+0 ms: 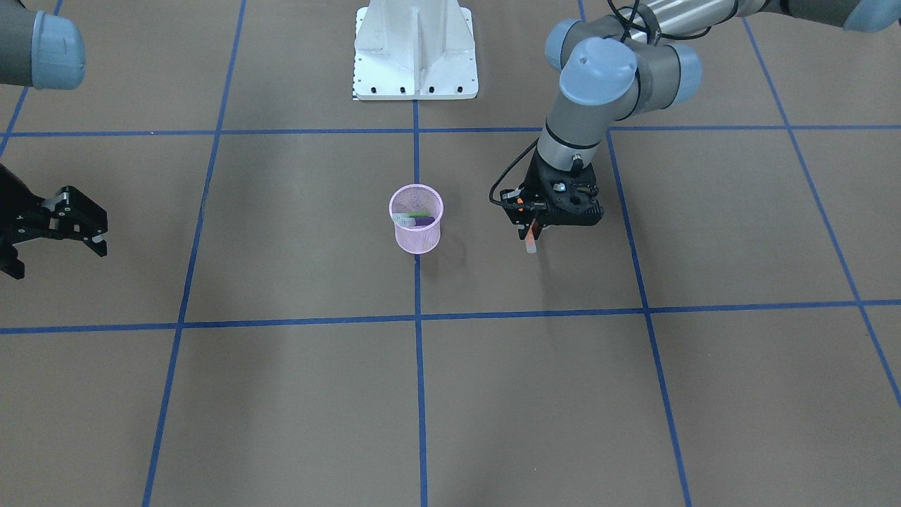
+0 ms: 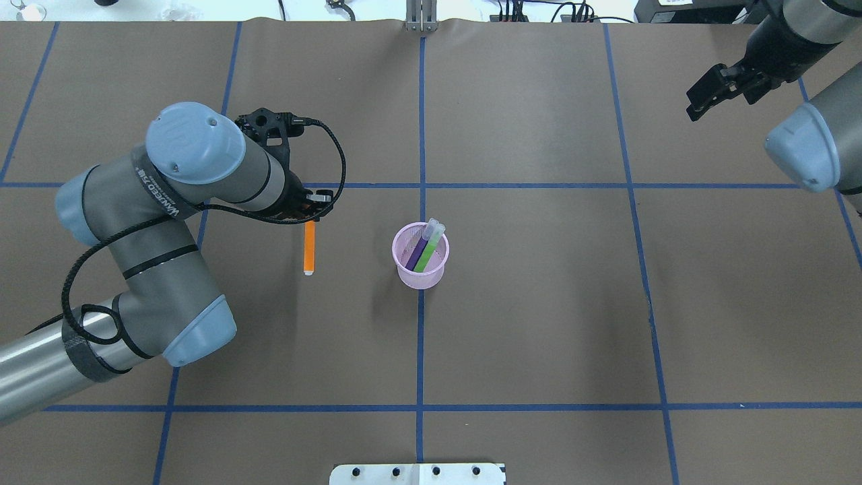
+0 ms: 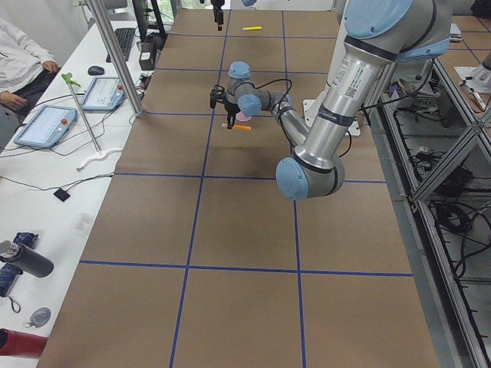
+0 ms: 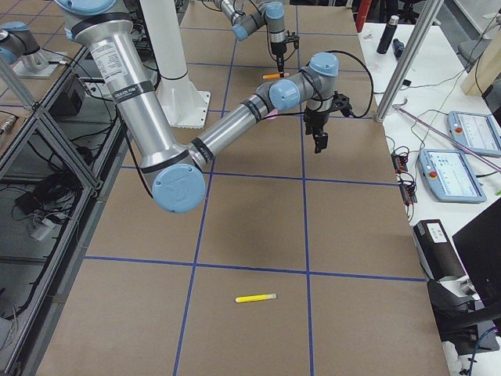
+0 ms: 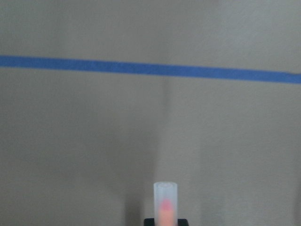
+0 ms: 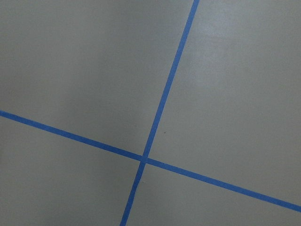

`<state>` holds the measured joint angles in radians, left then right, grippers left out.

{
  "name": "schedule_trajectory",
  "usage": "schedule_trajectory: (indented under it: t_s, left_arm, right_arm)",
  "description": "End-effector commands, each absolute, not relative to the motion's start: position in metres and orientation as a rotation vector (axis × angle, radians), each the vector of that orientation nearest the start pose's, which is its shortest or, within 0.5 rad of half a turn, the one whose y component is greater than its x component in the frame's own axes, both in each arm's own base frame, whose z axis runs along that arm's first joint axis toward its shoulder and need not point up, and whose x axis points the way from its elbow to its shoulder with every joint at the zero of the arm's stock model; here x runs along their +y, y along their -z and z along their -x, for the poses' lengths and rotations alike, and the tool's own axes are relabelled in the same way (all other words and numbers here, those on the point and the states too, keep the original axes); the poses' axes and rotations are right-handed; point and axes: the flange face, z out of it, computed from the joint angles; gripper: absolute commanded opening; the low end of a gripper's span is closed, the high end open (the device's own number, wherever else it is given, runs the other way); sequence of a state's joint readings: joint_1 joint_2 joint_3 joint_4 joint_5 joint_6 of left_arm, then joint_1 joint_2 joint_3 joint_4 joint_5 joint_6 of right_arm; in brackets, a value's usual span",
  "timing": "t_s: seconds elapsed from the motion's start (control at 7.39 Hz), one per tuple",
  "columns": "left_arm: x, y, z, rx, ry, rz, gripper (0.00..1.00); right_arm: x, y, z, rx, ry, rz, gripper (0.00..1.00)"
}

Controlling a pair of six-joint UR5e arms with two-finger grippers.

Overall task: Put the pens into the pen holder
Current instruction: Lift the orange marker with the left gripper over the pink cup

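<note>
The pink mesh pen holder (image 2: 420, 264) stands upright at the table's middle, on a blue line, and also shows in the front view (image 1: 416, 236). A purple pen (image 2: 417, 250) and a green pen (image 2: 429, 249) lean inside it. My left gripper (image 2: 313, 214) is to the holder's left and is shut on one end of an orange pen (image 2: 309, 246). The pen's clear-capped tip (image 5: 165, 197) sticks out from the fingers. It does not touch the table. My right gripper (image 2: 697, 101) is open and empty at the far right.
A yellow pen (image 4: 256, 298) lies on the table far out on my right side, also seen in the left view (image 3: 252, 28). Blue tape lines (image 6: 160, 117) grid the brown table. The robot's white base (image 1: 415, 49) stands at the near edge.
</note>
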<state>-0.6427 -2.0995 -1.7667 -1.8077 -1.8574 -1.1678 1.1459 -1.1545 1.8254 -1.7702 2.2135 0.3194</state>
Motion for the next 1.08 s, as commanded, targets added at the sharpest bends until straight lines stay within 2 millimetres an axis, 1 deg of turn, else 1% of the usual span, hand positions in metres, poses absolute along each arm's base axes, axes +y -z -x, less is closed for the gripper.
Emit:
schedule_trajectory:
  t_s: [0.0,0.14,0.27,0.41,0.54,0.68,0.81,0.95]
  left_arm:
    - [-0.453,-0.190,-0.442,1.175,0.068,-0.480,0.00]
    - [-0.447,-0.177,-0.441,1.254,0.068,-0.555,0.00]
    - [-0.443,-0.160,-0.439,1.290,0.018,-0.667,0.00]
    - [-0.430,-0.154,-0.447,1.286,-0.098,-0.888,0.00]
    - [-0.423,-0.155,-0.461,1.330,-0.104,-0.988,0.00]
    - [-0.425,-0.168,-0.477,1.341,-0.100,-1.012,0.00]
    - [-0.414,-0.175,-0.494,1.354,-0.072,-1.041,0.00]
    - [-0.408,-0.178,-0.502,1.330,-0.096,-1.083,0.00]
  right_arm:
    - [-0.581,-0.333,0.182,-0.754,0.252,-0.195,1.00]
    - [-0.581,-0.333,0.182,-0.754,0.250,-0.194,1.00]
    - [-0.581,-0.333,0.182,-0.754,0.252,-0.195,1.00]
    - [-0.581,-0.333,0.182,-0.754,0.252,-0.195,1.00]
    - [-0.581,-0.333,0.182,-0.754,0.250,-0.194,1.00]
    - [-0.581,-0.333,0.182,-0.754,0.252,-0.195,1.00]
    - [-0.581,-0.333,0.182,-0.754,0.252,-0.195,1.00]
    - [-0.581,-0.333,0.182,-0.754,0.252,-0.195,1.00]
